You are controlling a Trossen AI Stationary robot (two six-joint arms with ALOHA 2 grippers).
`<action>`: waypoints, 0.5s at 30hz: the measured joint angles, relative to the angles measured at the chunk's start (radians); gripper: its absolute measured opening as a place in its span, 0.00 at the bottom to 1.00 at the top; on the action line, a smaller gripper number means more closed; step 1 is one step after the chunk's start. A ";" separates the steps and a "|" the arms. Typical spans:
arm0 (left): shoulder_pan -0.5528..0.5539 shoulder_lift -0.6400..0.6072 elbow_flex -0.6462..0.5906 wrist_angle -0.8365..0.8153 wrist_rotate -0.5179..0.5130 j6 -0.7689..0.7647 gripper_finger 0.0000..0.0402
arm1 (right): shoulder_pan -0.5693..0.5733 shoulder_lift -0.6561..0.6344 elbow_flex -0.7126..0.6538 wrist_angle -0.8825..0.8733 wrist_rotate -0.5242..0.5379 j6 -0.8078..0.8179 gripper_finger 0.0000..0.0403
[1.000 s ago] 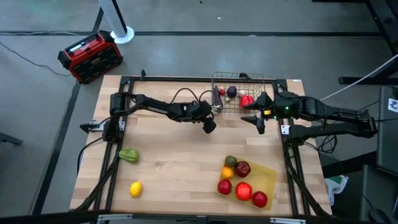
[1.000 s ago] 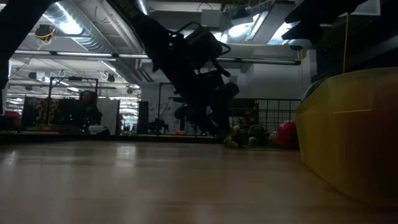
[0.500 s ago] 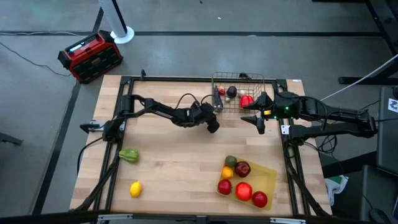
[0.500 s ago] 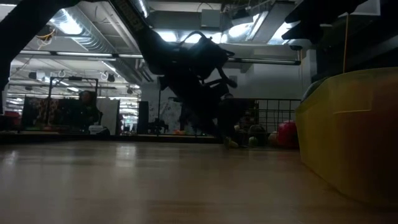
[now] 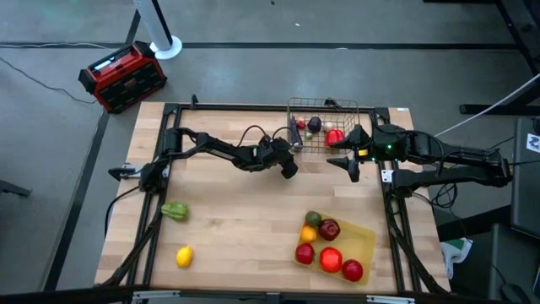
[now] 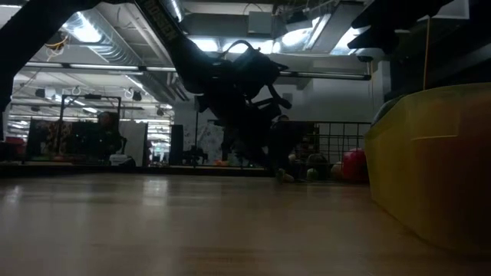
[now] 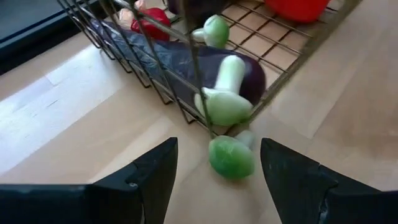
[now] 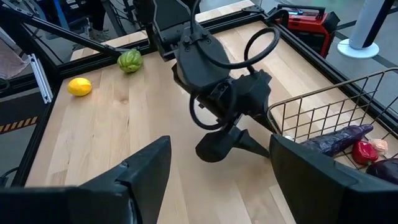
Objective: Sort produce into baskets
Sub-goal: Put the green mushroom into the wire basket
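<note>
The left claw (image 5: pixel 289 169) sits low over the tabletop (image 5: pixel 236 219) at the near corner of the wire basket (image 5: pixel 325 127), fingers spread and holding nothing. Directly ahead of it, between the 2 fingertips in the wrist view, lies a small green piece (image 7: pixel 231 157), perhaps a stray stem or a little vegetable; I can't tell which. It rests on the wood just outside the mesh, touching or nearly touching the basket corner. Just beyond it, inside the basket, lie the purple eggplant (image 7: pixel 186 68) and a pale green stalk (image 7: pixel 227 93).

The step in hand looks like retrieving this green piece to put it in the basket. The next move calls for easing forward and down so the fingers straddle it, without snagging the wire, then clenching and lifting over the rim.

The right claw (image 5: pixel 352 165) waits beside the basket's other near corner, released and empty. Well behind the left claw, a green pepper (image 5: pixel 175 210) and a lemon (image 5: pixel 184 256) remain unsorted; the yellow tray (image 5: pixel 364 241) already holds several fruits.
</note>
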 joint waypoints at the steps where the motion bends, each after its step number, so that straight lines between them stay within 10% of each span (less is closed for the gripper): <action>1: 0.003 0.000 0.000 0.000 0.008 0.001 0.56 | 0.000 0.000 0.000 0.000 0.000 0.000 0.67; 15: 0.008 0.039 0.000 0.021 0.063 0.003 0.56 | 0.000 0.000 0.000 0.002 0.000 -0.002 0.67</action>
